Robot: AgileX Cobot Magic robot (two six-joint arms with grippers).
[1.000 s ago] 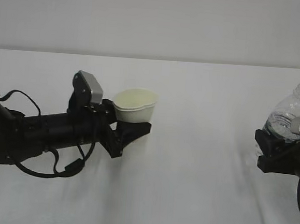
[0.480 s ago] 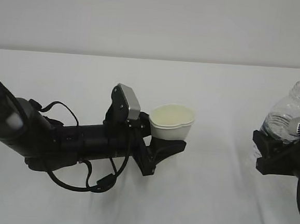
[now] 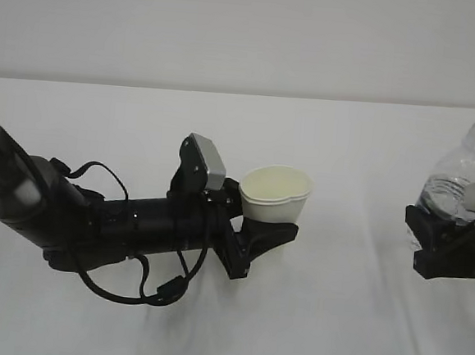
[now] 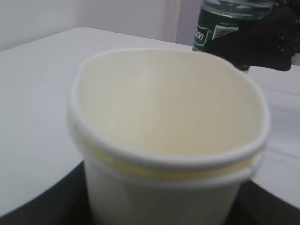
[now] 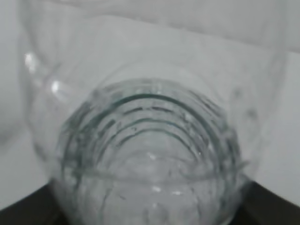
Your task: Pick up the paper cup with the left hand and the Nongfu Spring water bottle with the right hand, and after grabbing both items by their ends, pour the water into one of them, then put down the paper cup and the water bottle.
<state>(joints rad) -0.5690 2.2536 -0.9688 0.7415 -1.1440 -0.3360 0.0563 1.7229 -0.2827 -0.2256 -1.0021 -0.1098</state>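
The left hand point(image 3: 254, 232), lettered PIPER, pinches the upright paper cup point(image 3: 275, 194) low between its fingers, while the right hand point(image 3: 442, 243) clamps the green-labelled Nongfu Spring water bottle point(image 3: 461, 183), print unreadable.

Matt white paper cup point(image 3: 276, 194), clear ribbed glossy plastic bottle point(image 3: 459, 191), seemingly matt black tool point(image 3: 259, 233)
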